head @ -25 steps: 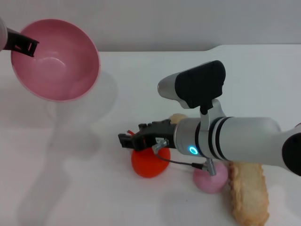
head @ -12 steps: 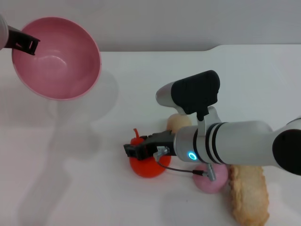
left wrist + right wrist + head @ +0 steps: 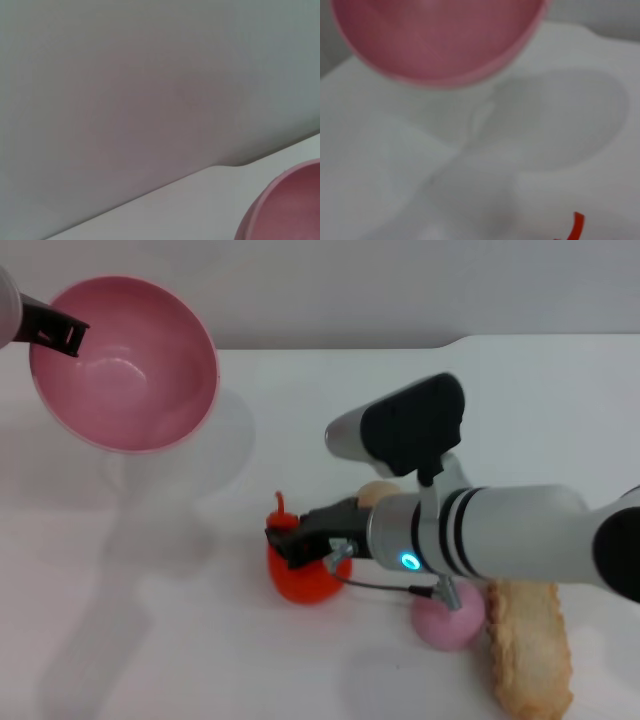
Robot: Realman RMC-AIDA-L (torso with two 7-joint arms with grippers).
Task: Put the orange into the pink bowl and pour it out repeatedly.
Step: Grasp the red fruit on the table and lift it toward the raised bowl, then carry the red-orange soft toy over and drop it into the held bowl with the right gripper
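Head view, from left to right. At ten o'clock, the left tool (image 3: 55,332) pinches the rim of the pink bowl (image 3: 130,365) and holds it above the white bench (image 3: 150,640), tilted so that its empty interior faces the camera; the bowl's shadow falls on the bench beneath it. The left wrist view shows only an edge of the bowl (image 3: 287,205) against the bench and the grey wall (image 3: 150,90).

Just below centre, at about six o'clock, the orange (image 3: 305,575) rests on the bench with its short stem (image 3: 280,505) pointing up. The right tool (image 3: 300,545) lies across the top of the orange, reaching in from three o'clock; its fingers are closing on the fruit. The right wrist view shows the bowl (image 3: 440,40) overhead, its shadow, and the tip of the stem (image 3: 577,226).

Behind the right arm, a beige ball (image 3: 378,493) is partly hidden. At five o'clock, a pink fruit (image 3: 447,622) sits on the bench, and just beside it on the right lies a long piece of bread (image 3: 530,655).
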